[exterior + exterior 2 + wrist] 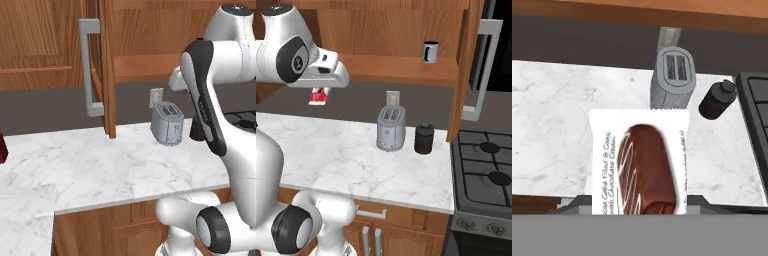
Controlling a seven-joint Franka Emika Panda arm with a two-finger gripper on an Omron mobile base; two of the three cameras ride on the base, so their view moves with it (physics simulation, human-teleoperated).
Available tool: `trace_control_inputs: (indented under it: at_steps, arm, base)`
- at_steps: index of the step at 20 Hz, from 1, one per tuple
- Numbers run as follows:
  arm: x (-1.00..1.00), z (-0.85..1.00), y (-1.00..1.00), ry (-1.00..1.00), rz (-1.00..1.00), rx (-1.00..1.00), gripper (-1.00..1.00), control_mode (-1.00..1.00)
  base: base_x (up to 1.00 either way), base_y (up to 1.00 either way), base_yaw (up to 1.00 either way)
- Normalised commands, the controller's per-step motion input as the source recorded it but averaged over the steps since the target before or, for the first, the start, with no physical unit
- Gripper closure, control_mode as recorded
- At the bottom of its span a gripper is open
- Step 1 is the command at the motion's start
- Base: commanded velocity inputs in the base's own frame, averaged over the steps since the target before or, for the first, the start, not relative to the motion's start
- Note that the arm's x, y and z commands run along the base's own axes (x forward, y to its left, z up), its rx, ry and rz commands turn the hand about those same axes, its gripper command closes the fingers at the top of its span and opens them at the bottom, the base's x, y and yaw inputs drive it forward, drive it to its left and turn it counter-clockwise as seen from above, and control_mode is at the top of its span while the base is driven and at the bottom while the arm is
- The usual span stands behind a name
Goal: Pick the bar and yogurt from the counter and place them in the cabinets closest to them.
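My gripper (pixel 639 204) is shut on the bar (pixel 639 165), a white wrapped packet with a brown chocolate picture, held up in the air above the counter (pixel 552 115). From the right base view the bar (pixel 318 96) hangs red and white under the gripper (pixel 319 90), just below the open cabinet's wooden shelf (pixel 396 67) and left of the toaster. The white marble counter (pixel 100 165) lies below. The yogurt is out of view.
A grey toaster (pixel 391 129) and a dark jar (pixel 424 138) stand at the counter's back. A white and dark blue mug (pixel 430 51) sits on the cabinet shelf. The open cabinet door (pixel 106 65) with its grey handle (pixel 87 75) juts out. A stove (pixel 486 165) is on the right and a dark red block (pixel 2 149) at far left.
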Motion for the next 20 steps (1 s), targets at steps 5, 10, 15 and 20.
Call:
trace_control_inputs:
  at_steps: [5,10,15,20]
  arm:
    - [0.29,0.32,0.00,-0.11,0.00,0.04,1.00,-1.00]
    - [0.36,0.26,0.00,-0.10,0.00,0.01,1.00,-1.00]
    - [0.43,0.25,0.00,-0.07,0.00,0.02,1.00,-1.00]
    - [0.44,0.07,0.00,-0.06,0.00,0.00,1.00,-1.00]
  base:
    - [0.00,0.00,0.00]
    - [0.00,0.00,0.00]
    - [0.00,0.00,0.00]
    - [0.00,0.00,0.00]
